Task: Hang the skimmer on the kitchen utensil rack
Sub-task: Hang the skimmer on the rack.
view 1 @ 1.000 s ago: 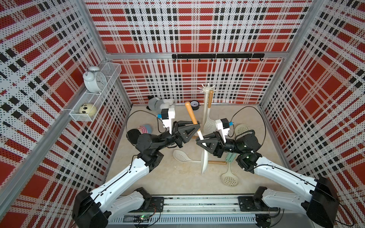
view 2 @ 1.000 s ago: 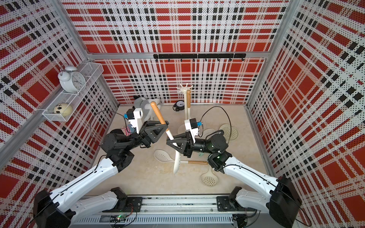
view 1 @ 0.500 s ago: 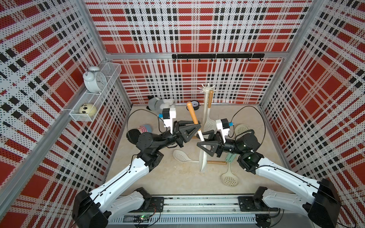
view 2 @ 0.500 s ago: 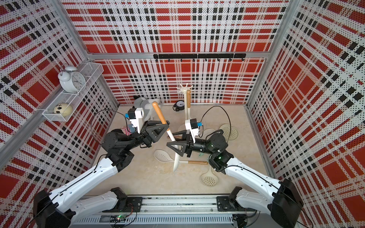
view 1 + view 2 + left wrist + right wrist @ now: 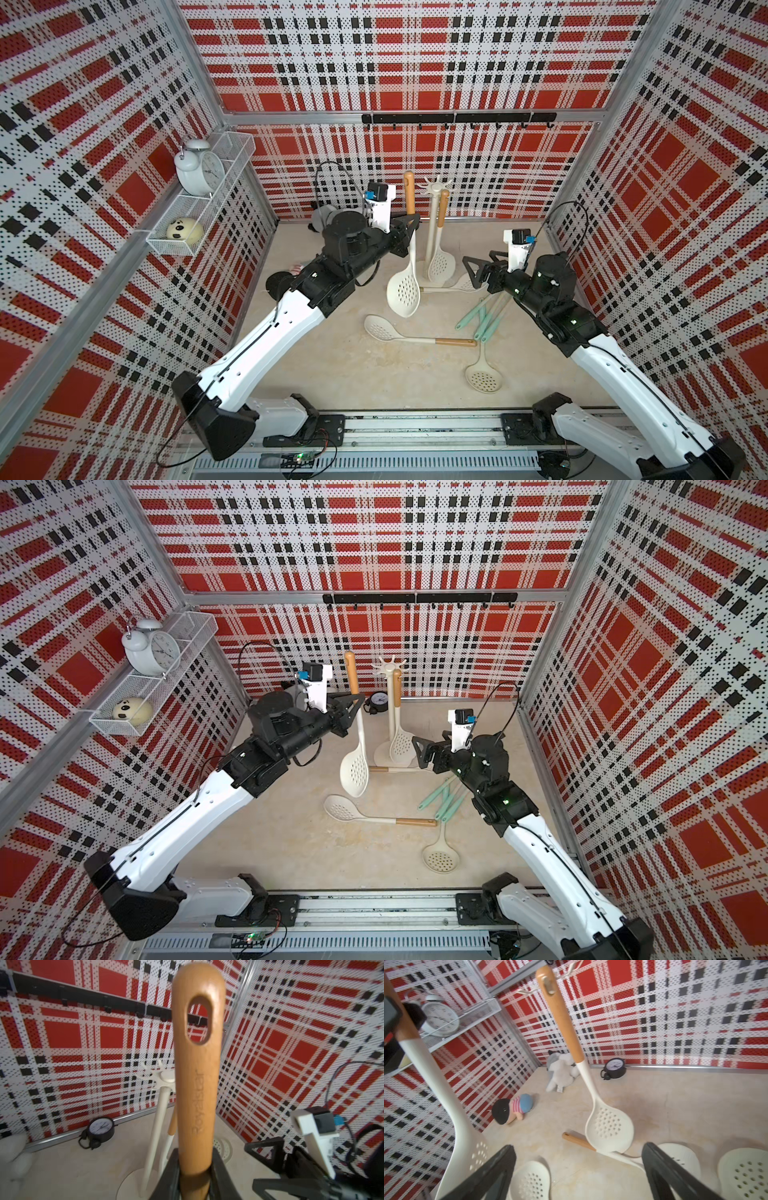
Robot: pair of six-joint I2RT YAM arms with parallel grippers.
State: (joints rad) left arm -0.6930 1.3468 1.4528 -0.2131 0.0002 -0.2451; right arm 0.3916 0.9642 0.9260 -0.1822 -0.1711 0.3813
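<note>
Left hand (image 5: 411, 227) clamped on skimmer (image 5: 404, 286), hole end held uppermost for kitchen utensil rack (image 5: 435, 189), 1 o'clock of it; right hand (image 5: 471, 272) wide, empty.

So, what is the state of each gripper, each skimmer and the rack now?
Left gripper: shut on held skimmer.
Right gripper: open, empty.
Held skimmer: upright, head down, beside rack, not hung.
Rack: standing upright, bearing hung skimmer.
Hung skimmer: on a prong, head down.
Table skimmers: lying flat.
</note>
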